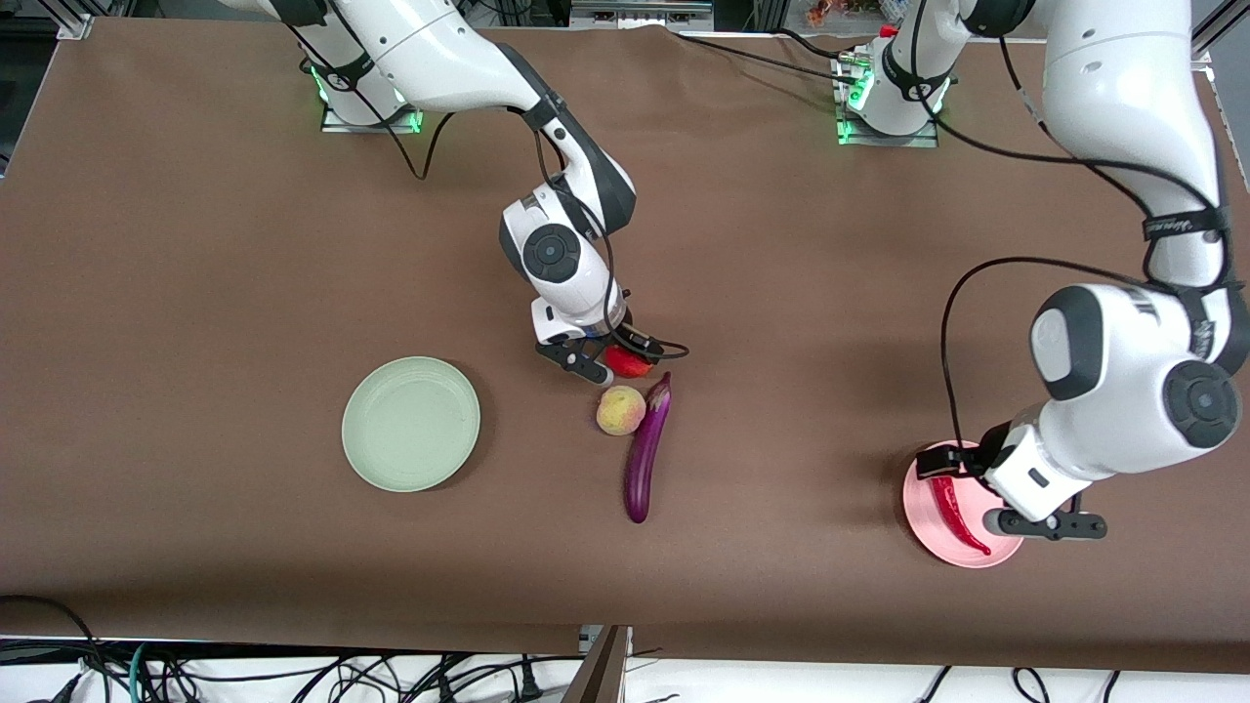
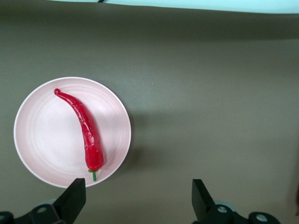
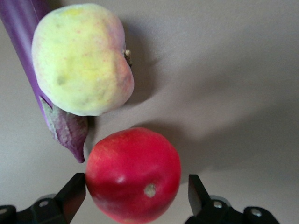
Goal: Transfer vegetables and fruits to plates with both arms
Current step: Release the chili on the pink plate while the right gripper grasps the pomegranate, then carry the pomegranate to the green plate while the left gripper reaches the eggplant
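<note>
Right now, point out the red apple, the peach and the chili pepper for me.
red apple (image 3: 133, 175): right wrist view, middle of its red skin.
peach (image 3: 81, 58): right wrist view, its yellow side.
chili pepper (image 2: 88, 133): left wrist view, mid-body, lying on the pink plate (image 2: 42, 144).

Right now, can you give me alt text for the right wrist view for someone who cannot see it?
The right claw is open around a red apple on the brown table, one finger on each side. A yellow-pink peach sits just past it, against the stem end of a purple eggplant.
</note>
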Controlling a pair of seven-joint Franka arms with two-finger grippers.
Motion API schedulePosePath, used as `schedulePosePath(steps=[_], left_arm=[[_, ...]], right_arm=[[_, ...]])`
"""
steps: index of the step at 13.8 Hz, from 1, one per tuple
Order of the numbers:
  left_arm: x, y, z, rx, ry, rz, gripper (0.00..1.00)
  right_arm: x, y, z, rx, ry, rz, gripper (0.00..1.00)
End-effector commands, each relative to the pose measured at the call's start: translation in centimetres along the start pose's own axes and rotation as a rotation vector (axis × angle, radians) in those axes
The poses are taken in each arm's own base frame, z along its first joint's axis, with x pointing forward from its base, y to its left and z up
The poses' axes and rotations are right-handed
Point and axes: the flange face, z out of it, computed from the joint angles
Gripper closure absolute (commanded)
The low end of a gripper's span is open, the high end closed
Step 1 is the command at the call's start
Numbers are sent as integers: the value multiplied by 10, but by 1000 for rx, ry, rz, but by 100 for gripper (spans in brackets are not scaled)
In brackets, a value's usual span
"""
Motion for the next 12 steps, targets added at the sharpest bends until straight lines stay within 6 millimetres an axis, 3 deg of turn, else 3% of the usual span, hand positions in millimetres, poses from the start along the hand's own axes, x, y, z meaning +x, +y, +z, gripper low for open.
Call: schedulePosePath(steps=[1, 3, 5, 7, 9, 12], left_arm=[[-7, 37, -3, -27, -13, -89, 0], [-13, 78, 7, -24, -18, -137, 0], [-13, 100, 21, -26, 7, -151, 0], [-17, 118, 36, -26, 4, -136, 0], [-19, 131, 56, -24, 12, -121, 0], [-26, 172, 94, -25, 42, -69, 0]], right_arm=[[1, -8, -7, 25, 0, 4, 33], [10, -7, -12, 25, 1, 9, 75], [29, -2, -36, -6, -18, 15, 93], [66, 12, -92, -45, -67, -13, 93], [123, 52, -147, -90, -129, -82, 93], [213, 133, -175, -144, -193, -310, 90]])
